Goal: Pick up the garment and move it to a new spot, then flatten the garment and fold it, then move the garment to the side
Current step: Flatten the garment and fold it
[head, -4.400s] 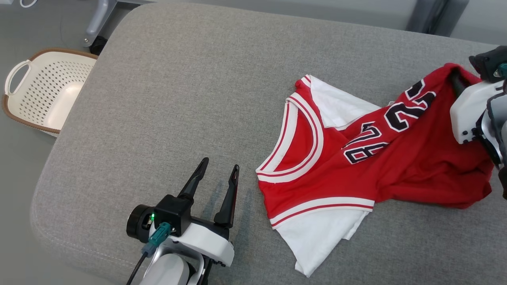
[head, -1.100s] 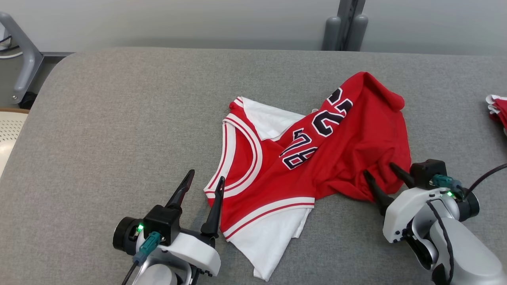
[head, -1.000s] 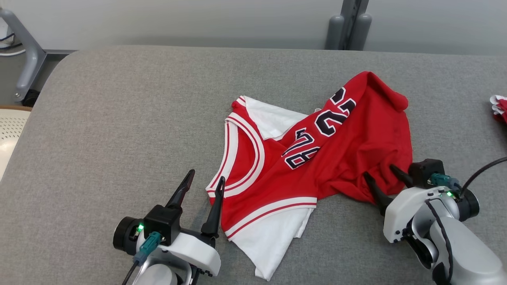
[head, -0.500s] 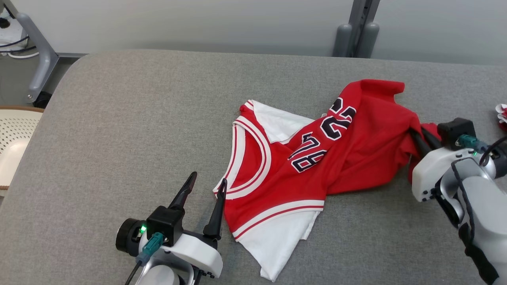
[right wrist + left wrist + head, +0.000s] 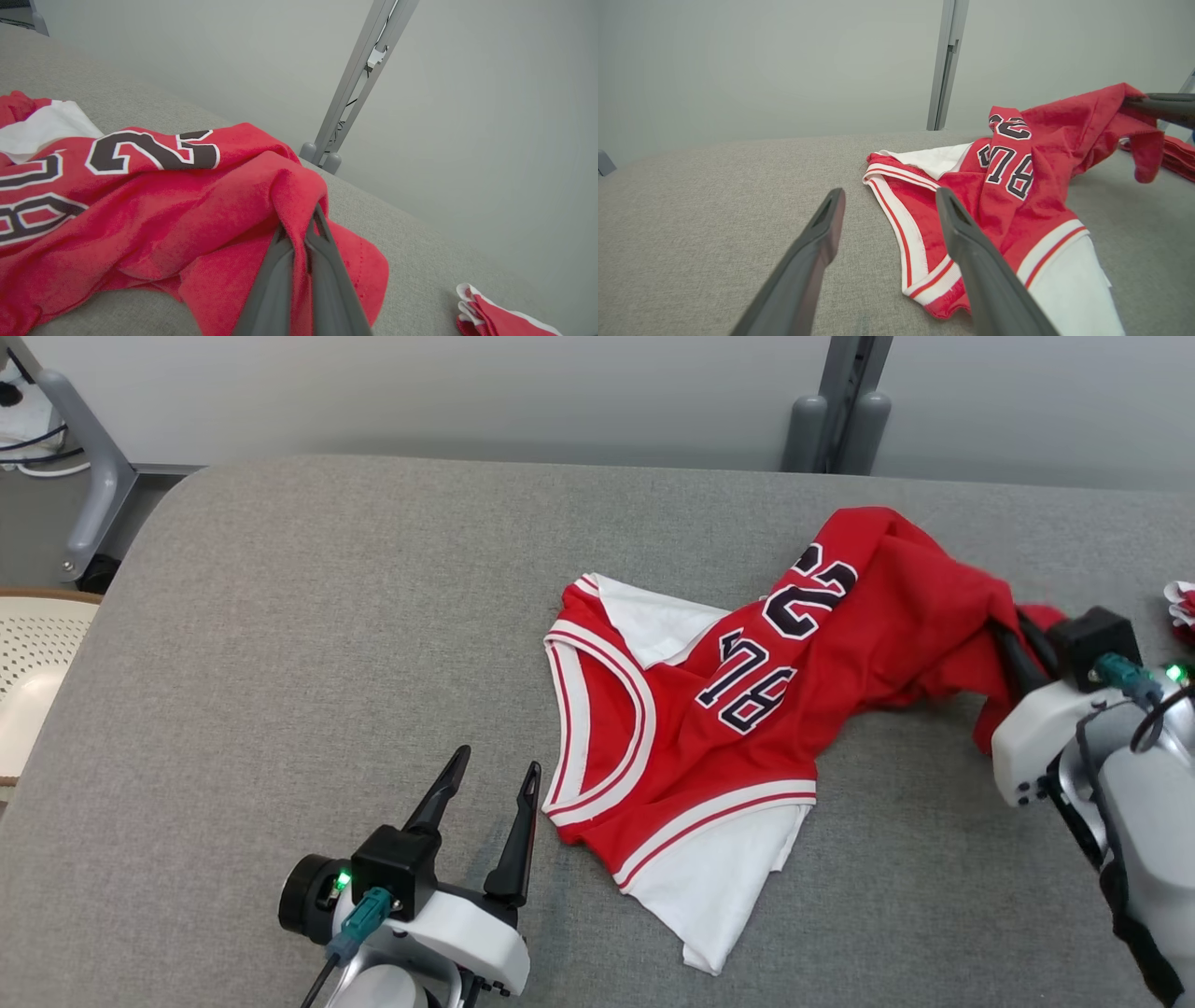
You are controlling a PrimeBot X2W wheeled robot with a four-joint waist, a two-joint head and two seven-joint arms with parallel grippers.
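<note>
On the grey bench [image 5: 280, 616] the red-and-white garment [image 5: 709, 728] lies crumpled, its right end held up off the surface by the right gripper [image 5: 1010, 637], fingers [image 5: 280, 270] clenched on a red fold. The left gripper [image 5: 498, 761] sits just beside the garment's striped edge, fingers spread, grasping nothing

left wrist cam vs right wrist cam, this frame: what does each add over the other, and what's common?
Left wrist: the left gripper, open, beside the jersey; the jersey's striped trim and its white panel on the table.
Right wrist: the rounded feet at the base of the post, and a close look at the right gripper shut on a red fold.
Both: the numbers, the raised red corner held by the right gripper, the table, the second red-and-white cloth.
</note>
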